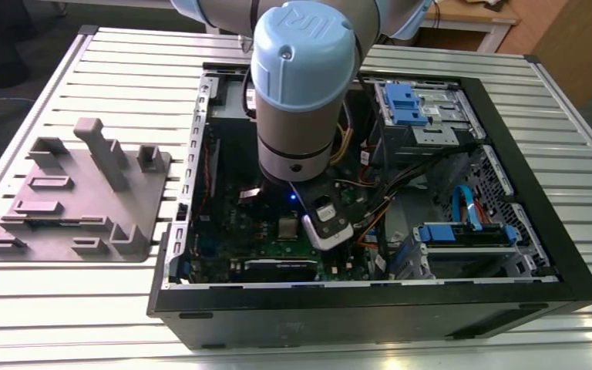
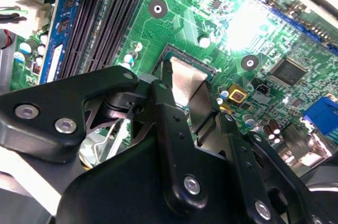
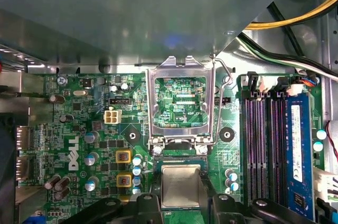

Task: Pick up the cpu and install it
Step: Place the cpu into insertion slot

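Grey fixture plate (image 1: pixel 147 204) beside computer case (image 1: pixel 378 312)

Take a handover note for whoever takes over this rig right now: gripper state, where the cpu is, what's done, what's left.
Gripper: down inside the open computer case, jaws partly open at two sides of the cpu.
Cpu: at the socket on the green motherboard, beside the hinge of the socket frame. Whether it is fully seated cannot be told.
Done: cpu picked up and brought to the socket.
Left: socket frame stands open and upright.
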{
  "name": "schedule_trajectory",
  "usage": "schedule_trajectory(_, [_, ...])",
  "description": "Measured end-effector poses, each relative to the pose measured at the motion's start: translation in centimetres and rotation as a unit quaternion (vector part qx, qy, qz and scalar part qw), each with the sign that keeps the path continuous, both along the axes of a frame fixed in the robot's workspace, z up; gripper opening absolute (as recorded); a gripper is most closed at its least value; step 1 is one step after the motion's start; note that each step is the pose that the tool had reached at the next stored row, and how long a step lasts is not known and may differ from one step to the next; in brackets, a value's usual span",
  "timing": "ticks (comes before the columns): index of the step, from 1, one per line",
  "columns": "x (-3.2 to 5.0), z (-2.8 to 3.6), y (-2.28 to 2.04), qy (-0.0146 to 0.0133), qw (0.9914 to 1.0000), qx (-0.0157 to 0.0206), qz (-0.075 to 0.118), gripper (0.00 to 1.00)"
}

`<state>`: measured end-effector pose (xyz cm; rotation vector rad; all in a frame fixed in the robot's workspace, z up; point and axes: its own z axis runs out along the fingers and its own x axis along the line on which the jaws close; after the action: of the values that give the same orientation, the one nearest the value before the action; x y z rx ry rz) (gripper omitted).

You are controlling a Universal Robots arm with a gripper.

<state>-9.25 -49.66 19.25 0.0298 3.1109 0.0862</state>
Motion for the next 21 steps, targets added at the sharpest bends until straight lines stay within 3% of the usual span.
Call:
schedule_trajectory(18, [0.0, 0.49, 0.0, -0.0001, 1.0, 0.0002, 0.0, 0.38])
schedule_trajectory(20, [0.0, 0.49, 0.0, -0.0001, 1.0, 0.0002, 0.0, 0.37])
schedule_trajectory(21, [0.0, 0.49, 0.0, -0.0001, 1.0, 0.0002, 0.0, 0.31])
